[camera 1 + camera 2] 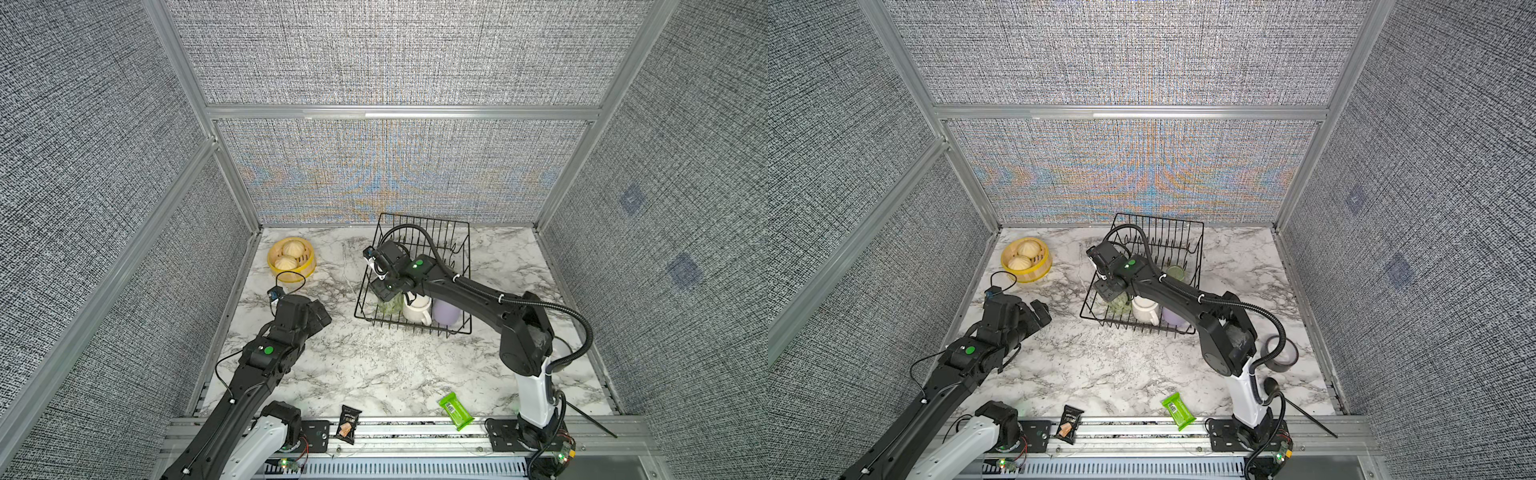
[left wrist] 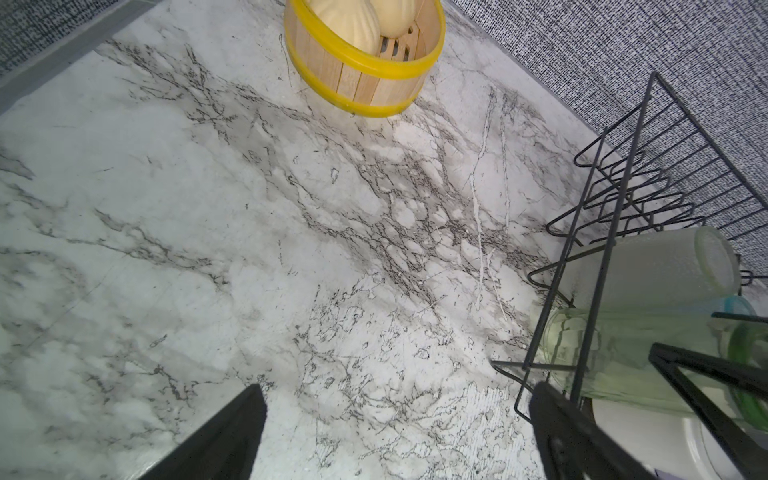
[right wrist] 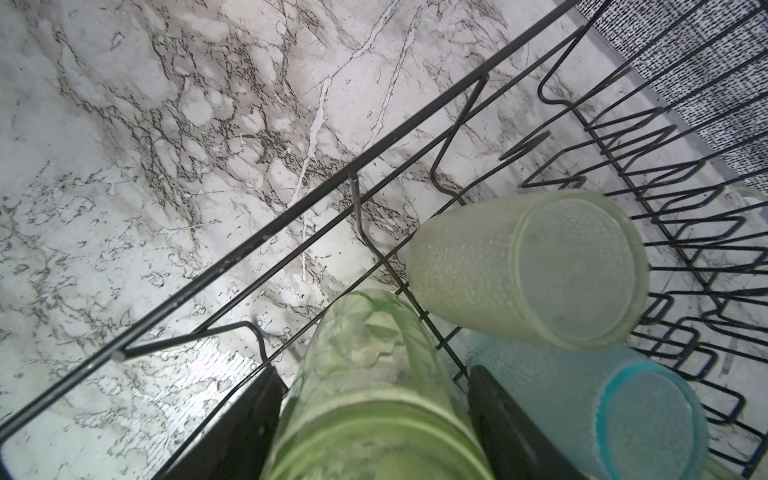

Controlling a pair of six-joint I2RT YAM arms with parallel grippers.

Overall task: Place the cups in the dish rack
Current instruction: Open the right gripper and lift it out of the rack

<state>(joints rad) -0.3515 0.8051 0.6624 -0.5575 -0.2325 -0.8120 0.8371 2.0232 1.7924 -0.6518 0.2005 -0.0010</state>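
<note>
The dish rack [image 1: 415, 216] [image 1: 1158, 216], a black wire basket, stands at the back of the marble table. In its near end a clear green tumbler [image 1: 390, 306] [image 3: 365, 332], a white mug [image 1: 417, 311] and a lavender cup [image 1: 445, 312] stand side by side. My right gripper [image 1: 386, 293] [image 3: 372, 370] reaches into the rack, its fingers lying against both sides of that tumbler. A frosted pale cup [image 3: 532, 266] and a teal cup [image 3: 623, 407] lie beside it. Another green tumbler [image 1: 1176, 273] stands farther back. My left gripper [image 1: 322, 318] [image 2: 395, 386] hovers open and empty over the bare table, left of the rack.
A yellow steamer basket [image 1: 291, 259] with buns sits at the back left. A dark snack pack [image 1: 348, 424] and a green packet [image 1: 456, 411] lie at the front edge. A tape roll [image 1: 1281, 353] and a thin black stick [image 1: 590, 419] lie by the right arm's base.
</note>
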